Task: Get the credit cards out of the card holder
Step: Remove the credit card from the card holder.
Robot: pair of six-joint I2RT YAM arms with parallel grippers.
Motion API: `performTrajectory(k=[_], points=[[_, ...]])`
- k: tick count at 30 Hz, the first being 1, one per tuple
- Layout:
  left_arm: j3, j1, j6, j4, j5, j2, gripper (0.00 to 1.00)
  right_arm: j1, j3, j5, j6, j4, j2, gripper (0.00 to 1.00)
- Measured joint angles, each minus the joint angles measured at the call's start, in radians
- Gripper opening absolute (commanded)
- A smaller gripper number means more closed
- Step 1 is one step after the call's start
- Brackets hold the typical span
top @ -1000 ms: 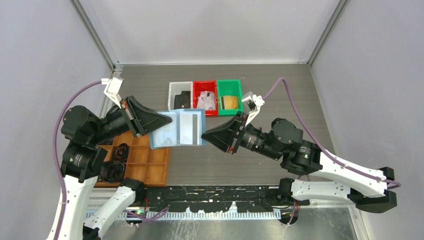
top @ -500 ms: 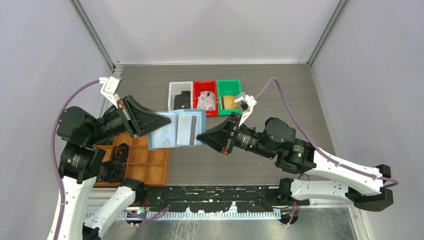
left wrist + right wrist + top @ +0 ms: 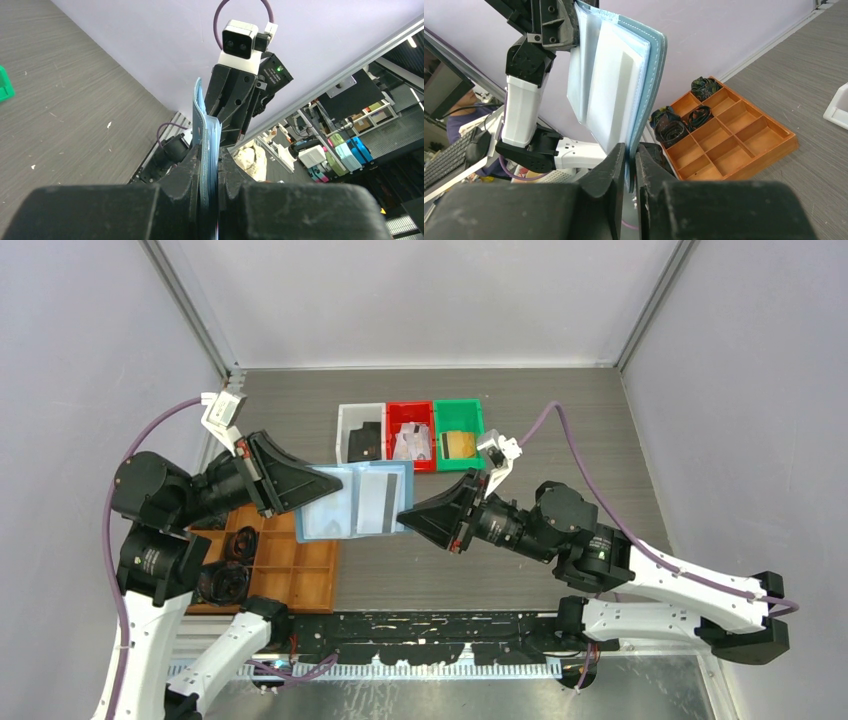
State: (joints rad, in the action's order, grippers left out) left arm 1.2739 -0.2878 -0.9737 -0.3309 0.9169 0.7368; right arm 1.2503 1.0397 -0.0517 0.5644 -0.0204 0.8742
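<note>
From above, the card holder (image 3: 340,508) is seen spread open between both grippers, and a grey credit card (image 3: 376,498) with a dark stripe is shown in the half nearer the right gripper (image 3: 404,513). That card is hidden only in the left wrist view. In the left wrist view only the holder's thin edge is shown, clamped by the left gripper (image 3: 210,167). In the right wrist view clear inner sleeves are shown above fingers (image 3: 610,165) clenched on the holder's edge, with an orange tray (image 3: 744,150) beyond. Compared with half a second ago, the right wrist has been drawn slightly off the green bin (image 3: 459,412); the holder is still gripped by both.
</note>
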Motion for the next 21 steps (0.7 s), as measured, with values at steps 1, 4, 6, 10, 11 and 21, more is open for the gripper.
performTrajectory(k=[1, 4, 6, 10, 11, 21], points=[[0.001, 0.000, -0.003, 0.000, 0.000, 0.000, 0.00, 0.000, -0.004, 0.000, 0.000, 0.002, -0.005, 0.18], [0.002, 0.000, -0.014, 0.001, 0.000, 0.001, 0.00, 0.000, -0.012, -0.006, -0.001, 0.006, -0.016, 0.20], [0.002, 0.000, -0.016, 0.002, 0.000, 0.001, 0.00, 0.000, -0.013, -0.006, -0.002, 0.008, -0.016, 0.21], [0.011, 0.000, -0.019, 0.002, 0.000, 0.001, 0.00, 0.000, -0.013, -0.010, -0.008, 0.009, -0.014, 0.21], [0.015, 0.000, -0.019, 0.002, 0.000, 0.001, 0.00, 0.000, -0.013, -0.011, -0.009, 0.010, -0.014, 0.21], [0.022, 0.000, -0.023, 0.003, 0.001, 0.003, 0.00, 0.000, -0.021, -0.018, -0.014, 0.025, 0.001, 0.31]])
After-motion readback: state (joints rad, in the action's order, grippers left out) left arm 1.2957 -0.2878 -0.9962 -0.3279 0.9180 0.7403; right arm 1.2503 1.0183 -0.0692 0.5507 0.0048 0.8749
